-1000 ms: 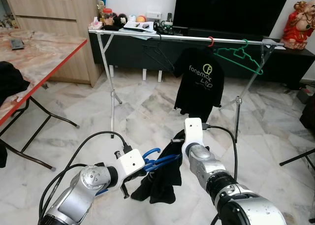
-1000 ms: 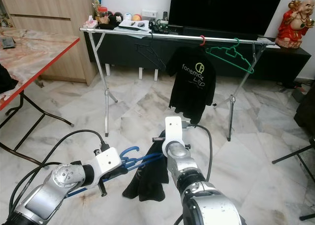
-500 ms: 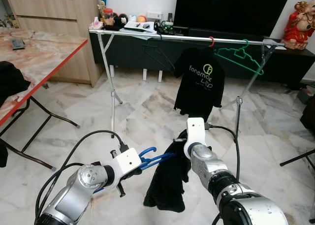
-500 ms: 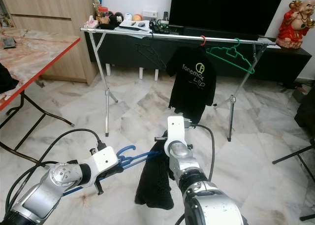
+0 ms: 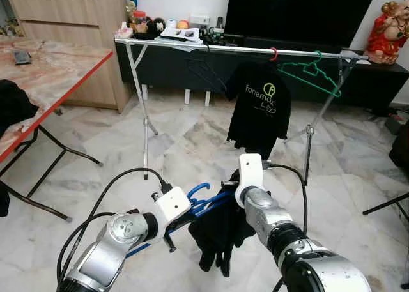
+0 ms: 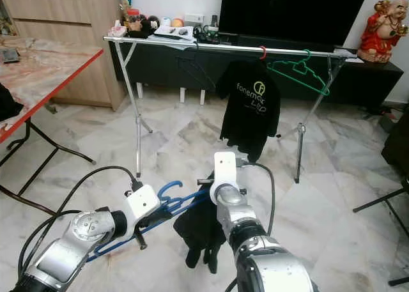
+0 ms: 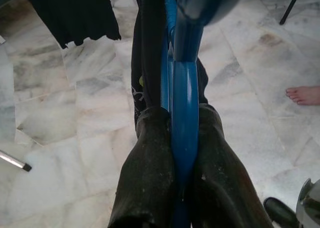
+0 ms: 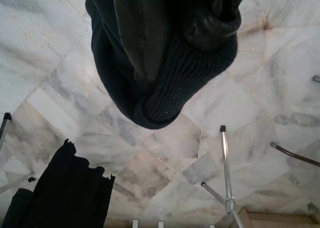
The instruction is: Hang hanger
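A blue hanger (image 5: 206, 199) points toward the rail, and my left gripper (image 7: 182, 113) is shut on its bar. A black garment (image 5: 217, 231) hangs bunched from the hanger's far end, above the marble floor. My right gripper (image 8: 175, 53) is shut on a knitted fold of that garment, just right of the hanger. Beyond stands a metal clothes rail (image 5: 243, 49). On it hang an empty black hanger (image 5: 204, 71), a black printed T-shirt (image 5: 259, 107) on a red hook, and an empty green hanger (image 5: 313, 75).
A red-edged marble table (image 5: 51, 68) stands on the left with its folding legs. A wooden cabinet (image 5: 70, 17) and a dark TV unit (image 5: 358, 75) lie behind the rail. A black stand leg (image 5: 383, 206) crosses the floor at right. A person's bare foot (image 7: 302, 94) is nearby.
The left gripper has risen slightly, and the right has stayed in place. The black garment hangs about as long as it did half a second ago.
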